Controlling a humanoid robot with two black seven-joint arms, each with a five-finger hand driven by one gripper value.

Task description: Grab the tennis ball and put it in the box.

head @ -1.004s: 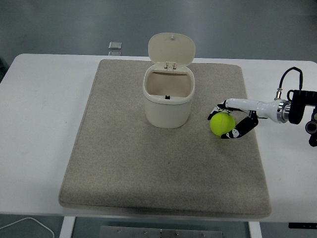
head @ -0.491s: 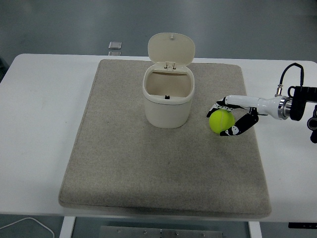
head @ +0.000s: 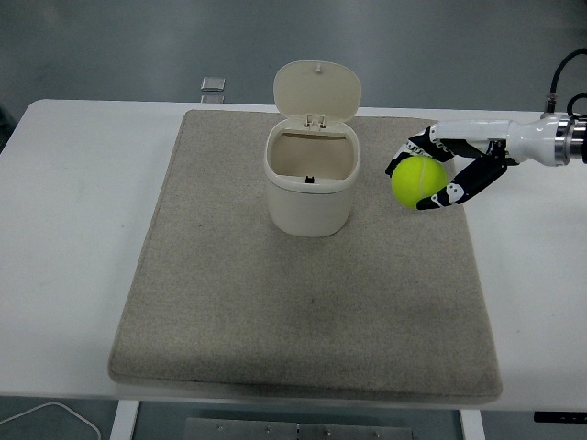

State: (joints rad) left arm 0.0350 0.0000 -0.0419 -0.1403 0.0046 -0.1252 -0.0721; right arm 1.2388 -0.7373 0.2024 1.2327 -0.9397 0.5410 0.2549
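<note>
There, at the right of the frame, the right hand (head: 447, 168) was clamped around the tennis ball (head: 418, 180), black-and-white fingers (head: 456, 190) curled under and over it. The ball sat in that grip above the grey mat (head: 303, 302), just right of the box (head: 311, 181) and about level with its rim, not touching it. The box itself was a cream bin standing upright in the upper middle of the frame, its hinged lid (head: 317, 89) tipped back and its mouth open. The mat covered most of the white table (head: 73, 229). A small light-grey object (head: 213, 84) lay past the table's far edge, upper left of the box; I couldn't tell what it was.
</note>
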